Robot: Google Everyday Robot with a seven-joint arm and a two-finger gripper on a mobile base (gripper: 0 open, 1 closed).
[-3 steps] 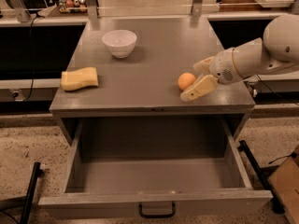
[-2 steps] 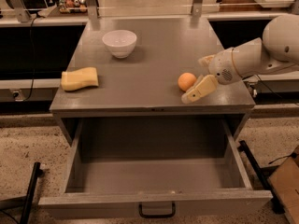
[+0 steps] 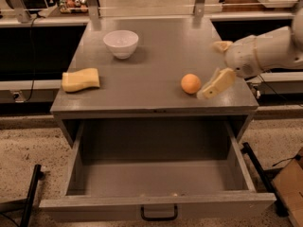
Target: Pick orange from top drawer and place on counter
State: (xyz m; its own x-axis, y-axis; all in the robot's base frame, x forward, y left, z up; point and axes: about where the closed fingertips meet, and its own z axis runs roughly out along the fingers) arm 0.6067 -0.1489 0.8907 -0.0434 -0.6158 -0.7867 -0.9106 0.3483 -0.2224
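The orange (image 3: pixel 191 83) rests on the grey counter (image 3: pixel 156 60), near its front right edge. My gripper (image 3: pixel 216 64) is just right of the orange, open and empty, with one beige finger (image 3: pixel 217 83) low beside the fruit and the other (image 3: pixel 221 45) farther back. The white arm reaches in from the right. The top drawer (image 3: pixel 156 181) is pulled fully out below the counter, its grey inside bare, with a black loop handle (image 3: pixel 159 215) on the front panel.
A white bowl (image 3: pixel 121 42) stands at the counter's back left. A yellow sponge (image 3: pixel 81 79) lies at the left edge. Metal posts rise behind the counter. A black bar (image 3: pixel 31 195) stands on the floor at left and a cardboard box (image 3: pixel 289 186) at right.
My gripper has drawn back to the right, away from the orange, which stays still on the counter. A gap now shows between finger and fruit.
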